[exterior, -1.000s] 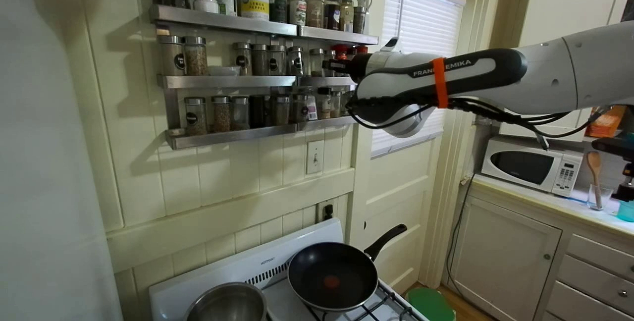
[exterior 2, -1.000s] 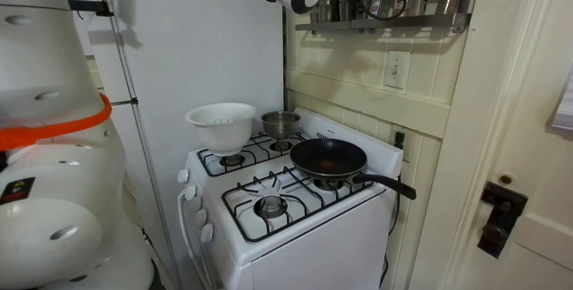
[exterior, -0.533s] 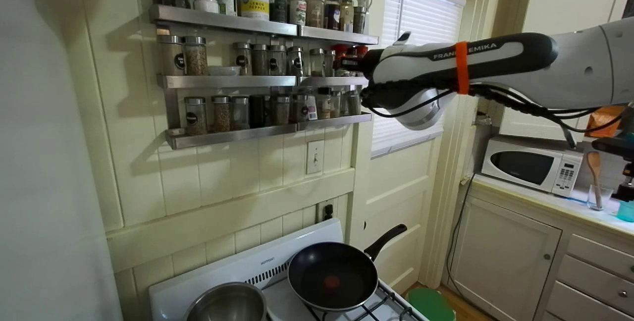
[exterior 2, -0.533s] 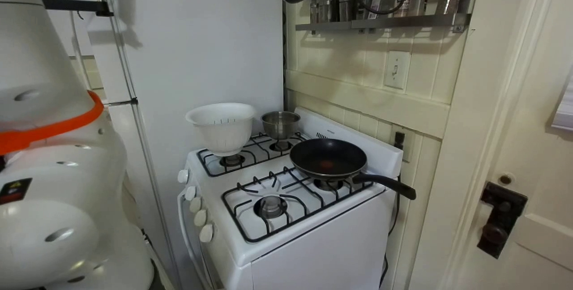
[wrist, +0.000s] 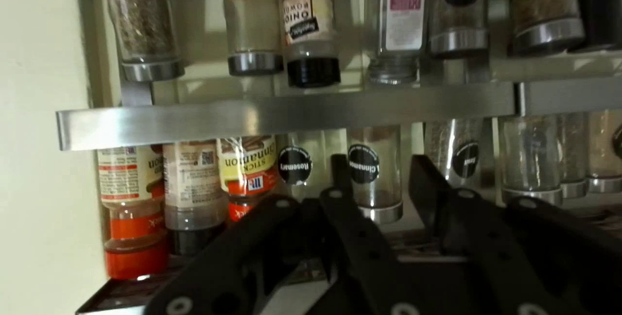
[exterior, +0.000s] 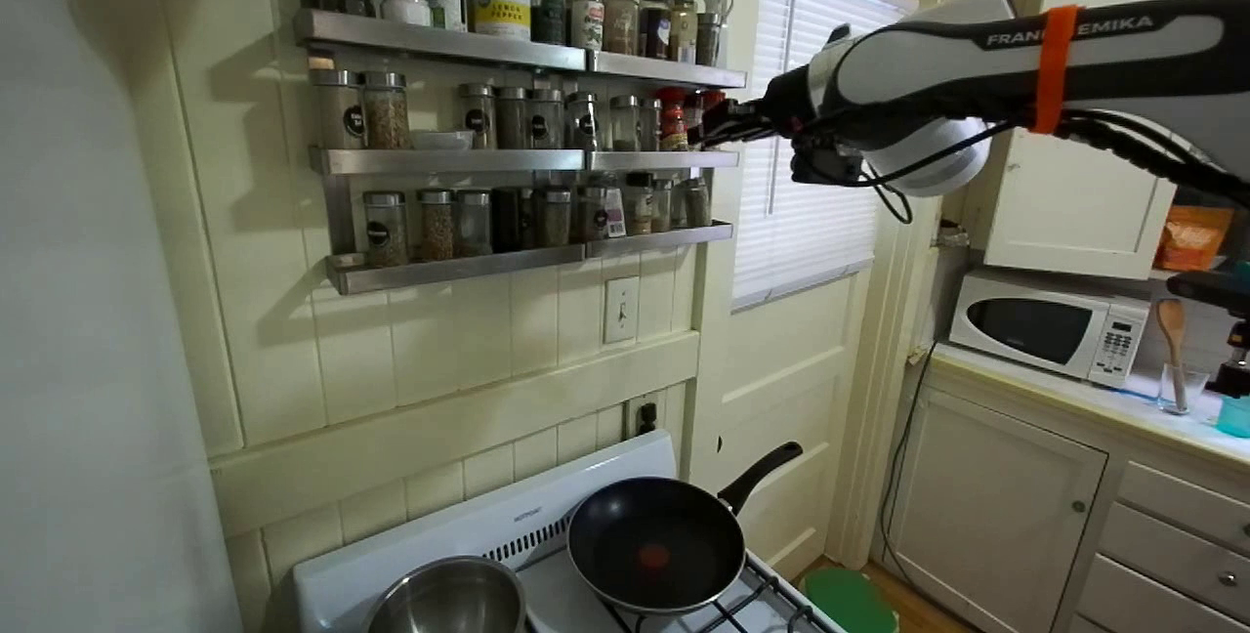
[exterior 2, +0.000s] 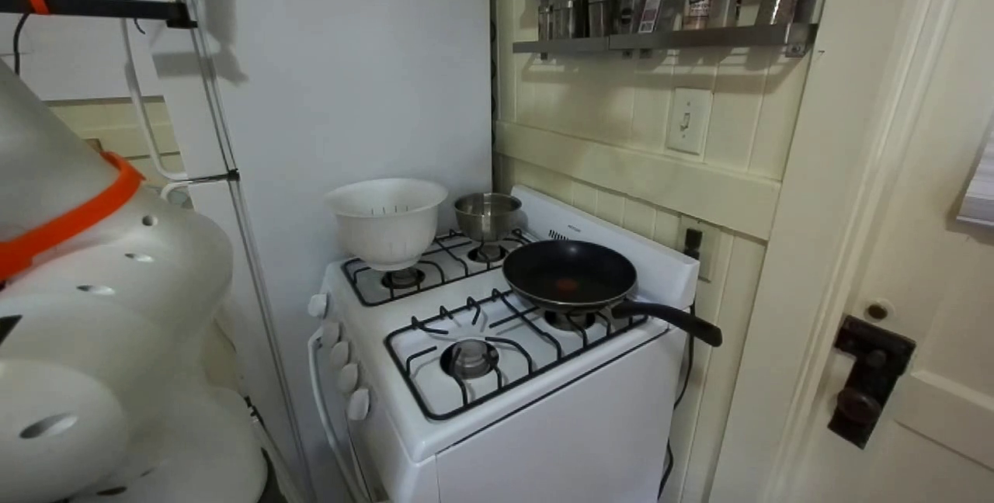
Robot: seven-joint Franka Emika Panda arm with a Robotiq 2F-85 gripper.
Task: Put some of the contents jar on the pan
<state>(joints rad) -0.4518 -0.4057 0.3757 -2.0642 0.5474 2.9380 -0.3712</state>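
- One black frying pan [exterior 2: 571,266] sits on the stove [exterior 2: 559,425] over one of four burners [exterior 2: 470,358]; in an exterior view its handle [exterior 2: 672,319] points between 3 and 4 o'clock.
- One steel pot [exterior 2: 487,220] stands at 10 o'clock from it, one white colander [exterior 2: 387,231] nearer 9.
- In an exterior view my arm [exterior: 918,57] reaches in from 2 o'clock, tip angled toward 8, near the middle one of three shelves [exterior: 664,161].
- My end effector [wrist: 380,166] has its two fingers [wrist: 429,186] apart; the wrist view shows one jar [wrist: 381,186] marked Cinnamon between them.
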